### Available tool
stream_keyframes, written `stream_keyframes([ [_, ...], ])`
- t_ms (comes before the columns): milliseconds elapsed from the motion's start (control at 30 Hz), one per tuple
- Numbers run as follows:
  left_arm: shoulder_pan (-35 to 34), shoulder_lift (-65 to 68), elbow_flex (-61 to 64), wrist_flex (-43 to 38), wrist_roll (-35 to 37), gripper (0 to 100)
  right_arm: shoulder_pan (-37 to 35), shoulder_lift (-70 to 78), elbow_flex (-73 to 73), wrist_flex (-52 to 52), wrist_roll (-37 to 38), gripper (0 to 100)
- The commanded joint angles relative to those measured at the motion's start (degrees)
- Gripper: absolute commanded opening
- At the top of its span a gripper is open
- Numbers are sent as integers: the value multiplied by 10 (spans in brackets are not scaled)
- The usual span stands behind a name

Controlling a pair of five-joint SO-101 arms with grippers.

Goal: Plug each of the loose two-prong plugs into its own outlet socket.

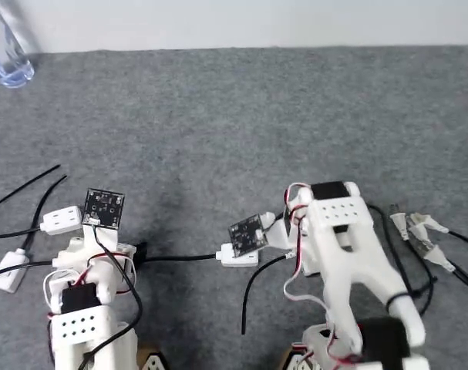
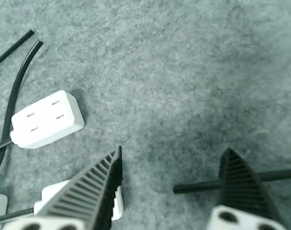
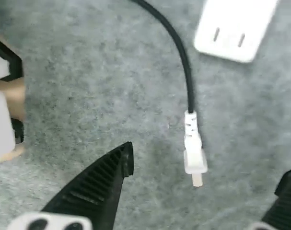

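Status: left gripper [image 2: 174, 153] has jaws apart, hanging over bare grey mat [image 2: 193, 72], clamped on nothing. 4-slot socket [image 2: 47, 120] lies flat just beside it, slots up, black cord off one end. White block [image 2: 78, 203] is partly behind one finger [image 2: 95, 187], can't tell what it is. Thin black cord [image 2: 198, 186] ends on the mat btwn the fingers and runs behind the other finger. Two loose cord ends [image 2: 20, 62] lie near the 4-slot socket.

Right gripper [image 3: 211, 159] also has jaws spread wide. White plug [image 3: 194, 158] lies flat on the mat btwn the fingers, touching neither, prong end pointing away from its black cable [image 3: 181, 52]. 2-slot socket face [image 3: 234, 28] sits near that cable, apart from the plug, nothing plugged in.

High view: left arm [image 1: 83, 308] w/ wrist cam board [image 1: 104, 206] right next to the 4-slot socket. Outer socket [image 1: 8, 271] lies farther out on that side. Centre socket [image 1: 237, 257] is under the right arm's cam board [image 1: 247, 233], w/ a black lead [image 1: 180, 257] running toward the left arm. Plug cluster [image 1: 419, 231] lies loose on the right arm's [image 1: 349, 254] outer side, well apart from every socket. Clear bottle [image 1: 8, 62] stands at the far corner
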Motion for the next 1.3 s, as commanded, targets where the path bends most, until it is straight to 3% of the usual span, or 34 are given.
stream_keyframes([
  [0,4,1,-5,-15,-6,312,20,47,-46,-5,9,448],
  [133,4,1,-5,-15,-6,312,21,92,-48,-5,9,411],
  [400,4,1,-5,-15,-6,312,22,106,-48,-7,5,45],
  [767,4,1,-5,-15,-6,312,33,107,-56,-15,4,6],
  [967,4,1,-5,-14,-6,312,33,110,-52,-51,-46,9],
  [1133,4,1,-5,-14,-6,312,27,104,-53,-13,-64,10],
  [1267,4,1,-5,-14,-7,312,30,109,-52,-5,-62,80],
])
